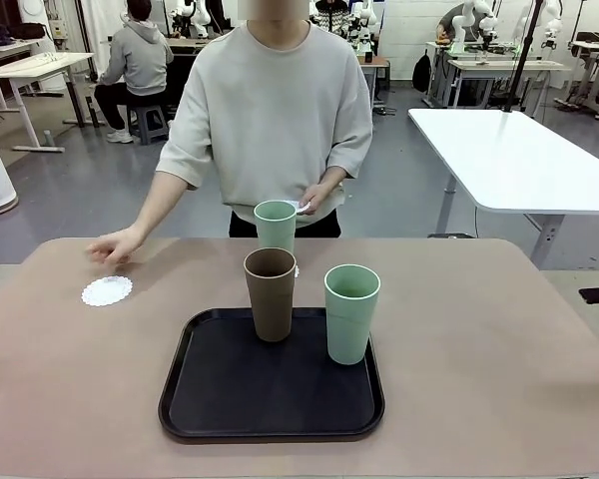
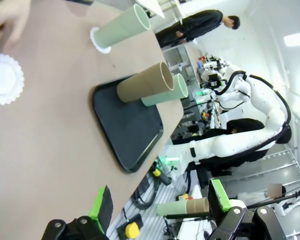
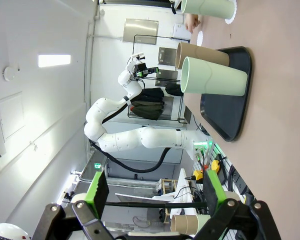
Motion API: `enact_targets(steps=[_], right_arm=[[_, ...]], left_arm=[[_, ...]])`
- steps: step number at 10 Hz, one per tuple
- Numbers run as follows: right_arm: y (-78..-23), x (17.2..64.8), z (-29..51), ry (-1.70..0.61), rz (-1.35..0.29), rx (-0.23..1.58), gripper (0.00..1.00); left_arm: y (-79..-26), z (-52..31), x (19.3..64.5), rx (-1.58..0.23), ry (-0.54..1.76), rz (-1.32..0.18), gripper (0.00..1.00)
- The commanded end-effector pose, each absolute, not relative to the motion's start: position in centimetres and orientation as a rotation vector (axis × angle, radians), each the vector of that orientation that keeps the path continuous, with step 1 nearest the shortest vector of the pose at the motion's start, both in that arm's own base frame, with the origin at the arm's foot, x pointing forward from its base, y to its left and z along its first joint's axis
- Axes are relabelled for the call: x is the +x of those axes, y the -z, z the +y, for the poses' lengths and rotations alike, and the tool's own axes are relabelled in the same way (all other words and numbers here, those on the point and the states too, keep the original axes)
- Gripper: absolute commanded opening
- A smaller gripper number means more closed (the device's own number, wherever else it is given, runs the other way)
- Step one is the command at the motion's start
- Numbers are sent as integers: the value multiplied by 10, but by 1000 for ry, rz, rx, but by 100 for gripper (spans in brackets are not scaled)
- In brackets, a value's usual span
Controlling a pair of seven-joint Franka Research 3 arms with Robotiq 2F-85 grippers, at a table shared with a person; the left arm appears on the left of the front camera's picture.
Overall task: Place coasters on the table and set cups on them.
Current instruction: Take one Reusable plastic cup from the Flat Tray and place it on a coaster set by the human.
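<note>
1. The left gripper (image 2: 160, 202) has its jaws wide apart, with nothing between them.
2. On the table (image 2: 50, 150), a black tray (image 2: 127, 130) carries a brown cup (image 2: 142, 83) and, just beside it, a mint cup (image 2: 165, 94).
3. A second mint cup (image 2: 121, 27) stands on a coaster (image 2: 96, 42) beyond the tray.
4. Another coaster (image 2: 2, 79) lies bare, with a person's hand (image 2: 7, 22) near it.

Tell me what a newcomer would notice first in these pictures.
The black tray near the middle of the table stands out, with a brown cup and a mint cup upright on it. Just beyond it a second mint cup stands on a white coaster in front of the person. A lone coaster lies bare toward the robot's left, near the person's hand.
</note>
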State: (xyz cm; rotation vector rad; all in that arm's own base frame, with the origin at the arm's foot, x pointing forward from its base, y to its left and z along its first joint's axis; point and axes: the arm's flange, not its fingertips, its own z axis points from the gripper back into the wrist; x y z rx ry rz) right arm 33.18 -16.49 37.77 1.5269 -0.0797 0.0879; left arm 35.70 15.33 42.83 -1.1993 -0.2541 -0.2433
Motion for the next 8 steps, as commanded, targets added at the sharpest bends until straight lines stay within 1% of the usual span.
enact_targets(steps=[1, 7, 8], right_arm=[[-379, 332, -164, -94, -83, 1539, 100], [-379, 332, -164, -94, -83, 1539, 100], [-379, 332, -164, -94, -83, 1539, 100]], left_arm=[[-429, 155, 356, -1198, 242, -257, 100], [-428, 153, 357, -1199, 243, -254, 100], [-448, 142, 390, -1140, 295, -257, 100]])
